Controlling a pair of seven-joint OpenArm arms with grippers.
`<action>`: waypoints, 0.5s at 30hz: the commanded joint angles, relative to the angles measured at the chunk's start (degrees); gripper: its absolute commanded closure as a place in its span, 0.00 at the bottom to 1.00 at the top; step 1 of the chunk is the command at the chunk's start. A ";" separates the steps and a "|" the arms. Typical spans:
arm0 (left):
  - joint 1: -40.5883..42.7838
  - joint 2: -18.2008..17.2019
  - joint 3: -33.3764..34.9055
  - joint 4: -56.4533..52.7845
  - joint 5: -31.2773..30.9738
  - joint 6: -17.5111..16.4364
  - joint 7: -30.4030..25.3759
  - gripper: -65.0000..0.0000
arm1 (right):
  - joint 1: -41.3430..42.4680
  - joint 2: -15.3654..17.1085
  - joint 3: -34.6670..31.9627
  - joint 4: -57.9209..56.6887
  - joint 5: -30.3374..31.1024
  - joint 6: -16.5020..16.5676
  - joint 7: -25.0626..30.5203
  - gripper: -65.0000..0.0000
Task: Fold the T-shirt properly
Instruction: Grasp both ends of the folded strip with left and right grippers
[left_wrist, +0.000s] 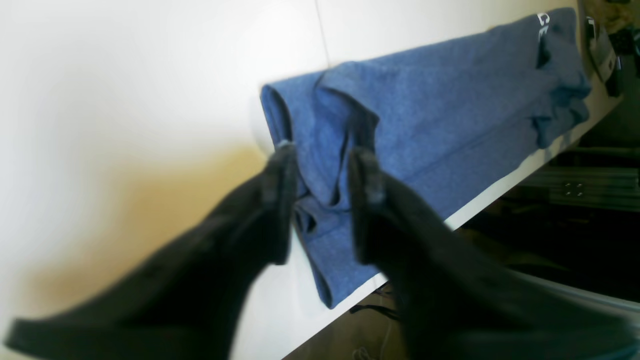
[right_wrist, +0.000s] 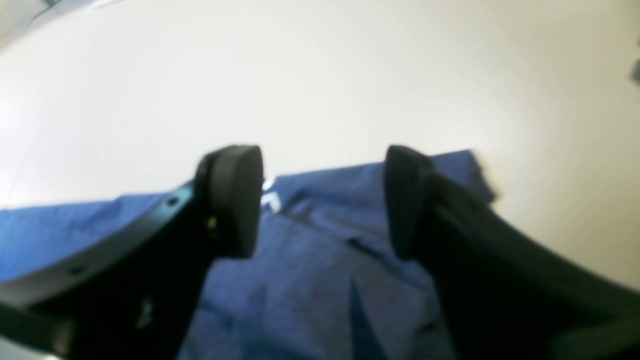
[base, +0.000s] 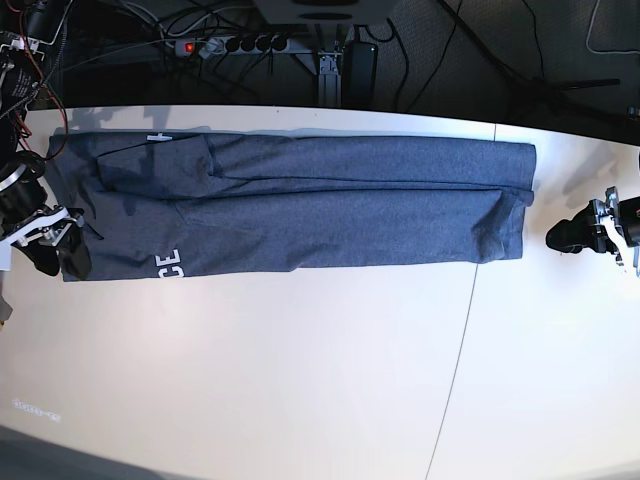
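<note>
T-shirts: one, the T-shirt (base: 300, 215), folded into a long band across the table from 9 o'clock to 3 o'clock in the base view.
Grippers: two, the right gripper (base: 55, 247) at 9 o'clock and the left gripper (base: 580, 236) at 3 o'clock.
Fingers per gripper: two, black, seen in each wrist view.
Tables: one white table (base: 300, 370).
Seams in the tabletop: one, running from the shirt toward 6 o'clock.
Lettering patches on the shirt: two, one white "CE" (base: 170, 265) toward 8 o'clock, one small white mark (base: 156, 138) toward 10 o'clock.
Power strips: one power strip (base: 235, 43) at 12 o'clock, with one red light.
</note>
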 joint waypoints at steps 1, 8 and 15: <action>-0.28 -1.57 -0.61 0.70 -0.92 -1.17 -0.94 0.60 | 0.61 1.11 -1.14 1.03 0.39 2.54 1.16 0.55; 2.21 -1.53 -0.61 0.70 -1.58 -1.17 -1.11 0.47 | 0.59 -1.75 -11.37 0.76 -16.57 2.47 4.55 1.00; 3.15 -1.55 -0.61 0.70 -1.58 -1.17 0.87 0.42 | 0.61 -2.64 -14.36 -3.89 -23.34 2.25 9.49 1.00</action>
